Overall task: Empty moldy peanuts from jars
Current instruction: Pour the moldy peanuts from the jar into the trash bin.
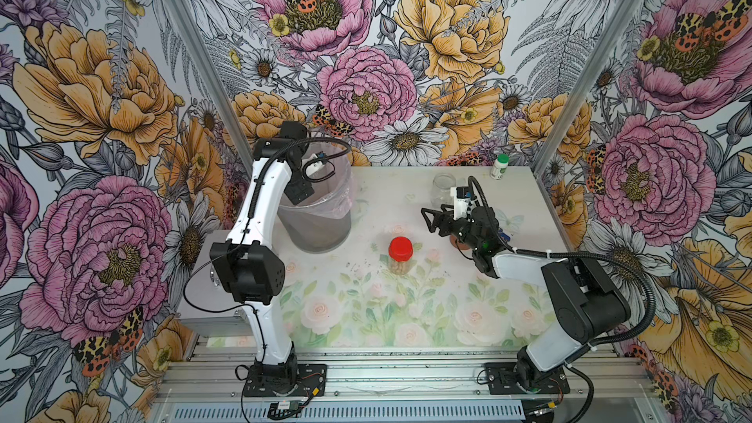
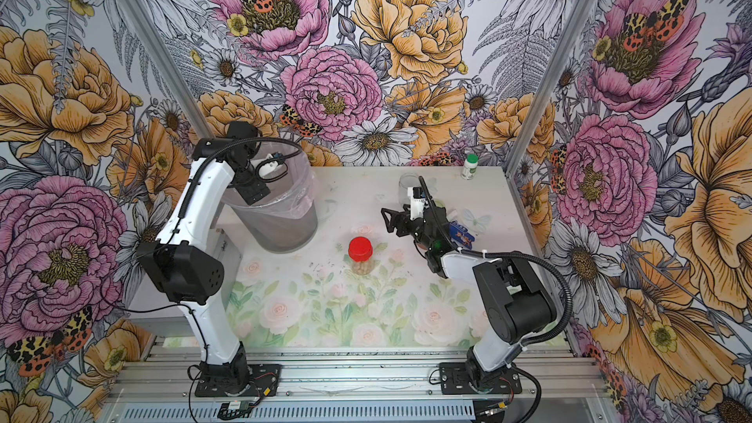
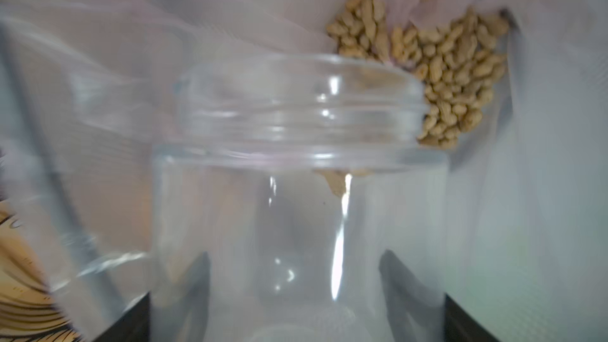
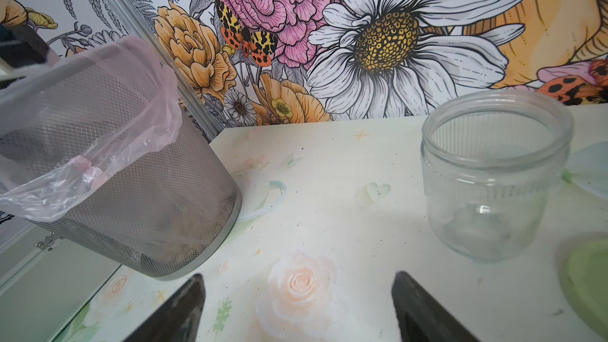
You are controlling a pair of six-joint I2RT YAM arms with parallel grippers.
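My left gripper (image 3: 296,274) is reaching down into the mesh bin (image 4: 148,192) at 10 o'clock on the table (image 1: 407,205). Its fingers (image 3: 464,320) are spreading wide and clamping the body of a clear lidless jar (image 3: 296,212). The jar's mouth is pointing down at the moldy peanuts (image 3: 454,70), which are lying in a heap on the pink liner (image 4: 158,103) inside the bin. The jar is looking empty, though the wrist view is blurring. My right gripper (image 4: 297,278) is hanging above the table at 1 o'clock from the red-lidded jar (image 1: 401,256), jaws standing apart and gripping nothing. That jar is standing upright at table centre, lid on, peanuts showing inside. A second lidless jar (image 4: 493,185) is standing empty at 1 o'clock on the table, with a white bottle (image 1: 499,168) beyond it.
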